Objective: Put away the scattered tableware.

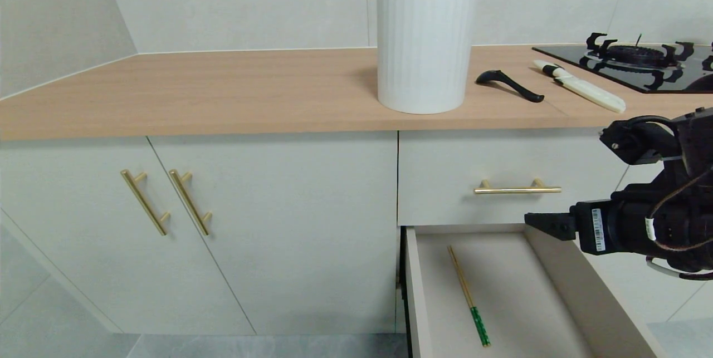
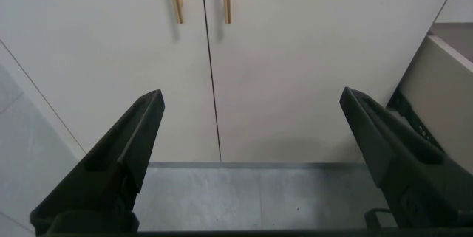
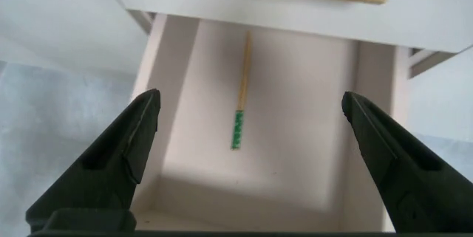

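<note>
A pair of wooden chopsticks (image 1: 468, 297) with green ends lies inside the open lower drawer (image 1: 415, 285). My right gripper (image 1: 543, 224) hangs open over the drawer's right side; in the right wrist view the gripper (image 3: 251, 100) is empty, with the chopsticks (image 3: 240, 93) and the drawer wall (image 3: 174, 82) below it. On the wooden counter lie a black spoon (image 1: 509, 85) and a white knife (image 1: 582, 88) with a black band. My left gripper (image 2: 251, 100) is open and empty, low in front of the cabinet doors.
A tall white ribbed container (image 1: 423, 35) stands on the counter left of the spoon. A black gas hob (image 1: 629, 63) sits at the far right. A shut drawer with a gold handle (image 1: 518, 190) is above the open one. Two gold door handles (image 1: 145, 202) are to the left.
</note>
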